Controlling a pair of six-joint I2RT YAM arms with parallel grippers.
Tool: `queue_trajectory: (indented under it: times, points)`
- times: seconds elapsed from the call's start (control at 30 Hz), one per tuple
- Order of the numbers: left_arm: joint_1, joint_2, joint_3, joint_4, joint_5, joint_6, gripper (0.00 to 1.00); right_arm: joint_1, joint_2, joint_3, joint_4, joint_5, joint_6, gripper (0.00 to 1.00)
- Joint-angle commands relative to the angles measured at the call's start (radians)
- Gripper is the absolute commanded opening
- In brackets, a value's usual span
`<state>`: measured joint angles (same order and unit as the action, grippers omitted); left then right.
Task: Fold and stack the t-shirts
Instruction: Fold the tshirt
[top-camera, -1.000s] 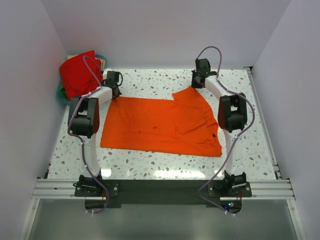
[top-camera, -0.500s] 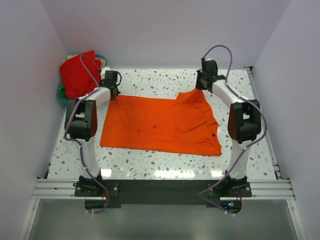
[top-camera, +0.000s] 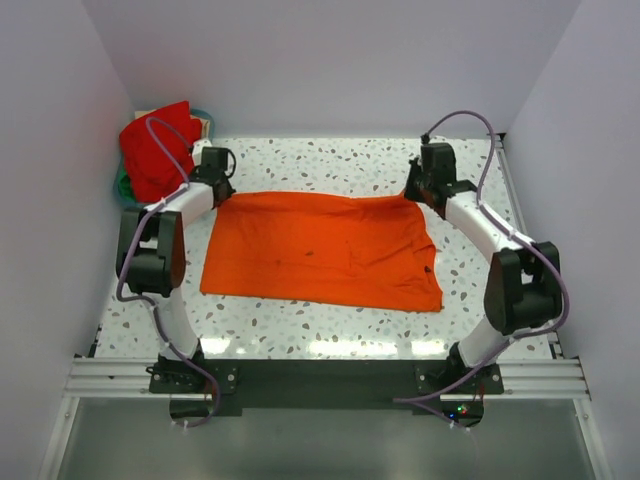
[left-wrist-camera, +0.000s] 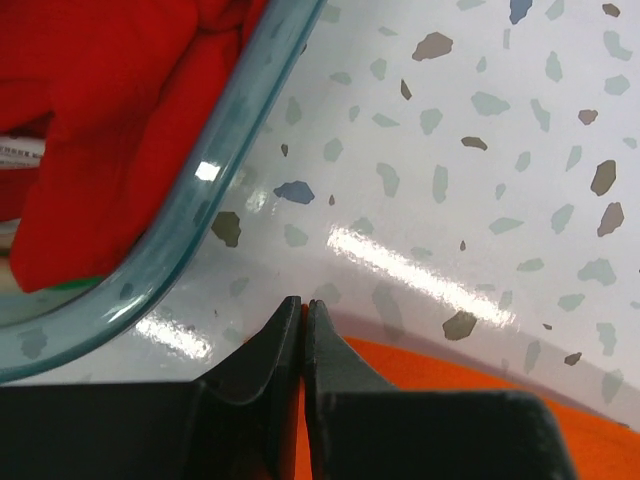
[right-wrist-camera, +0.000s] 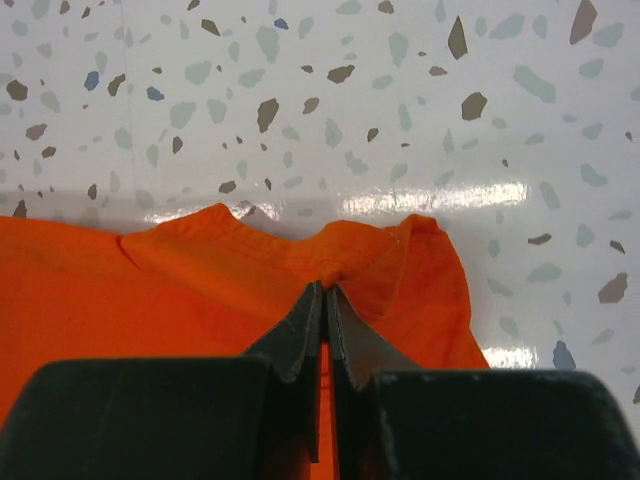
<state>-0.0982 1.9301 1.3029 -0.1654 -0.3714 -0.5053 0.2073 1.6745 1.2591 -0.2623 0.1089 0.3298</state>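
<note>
From above, the orange t-shirt (top-camera: 320, 250) lies spread flat on the tabletop (top-camera: 330, 160), just right of the basket (top-camera: 122, 185), which holds the red t-shirt (top-camera: 155, 145) in a heap. Your left gripper (top-camera: 222, 185) and right gripper (top-camera: 418, 190) sit at the orange shirt's two far corners.

In the left wrist view, the fingers (left-wrist-camera: 270, 350) are clenched on an orange corner, close beside the basket's rim.

In the right wrist view, the fingers (right-wrist-camera: 295, 335) pinch a puckered fold at the far corner well away from the basket.

Expect light, limp cloth that sags and drags. Hold it by the corners and hems, both sides together, and lift evenly.
</note>
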Motion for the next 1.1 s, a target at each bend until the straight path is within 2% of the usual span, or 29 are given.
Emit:
queue_trajectory:
  times: [0.0,0.47,1.07]
  points:
    - [0.009,-0.077,-0.036,0.017,-0.011,-0.035,0.0,0.0,-0.117,-0.079,0.052,-0.005,0.031,0.01]
    - [0.011,-0.217,-0.172,-0.008,-0.009,-0.078,0.0,0.035,-0.432,-0.366,0.018,-0.066,0.115,0.0]
    - [0.011,-0.31,-0.301,-0.003,0.014,-0.137,0.0,0.05,-0.662,-0.566,-0.037,-0.1,0.175,0.0]
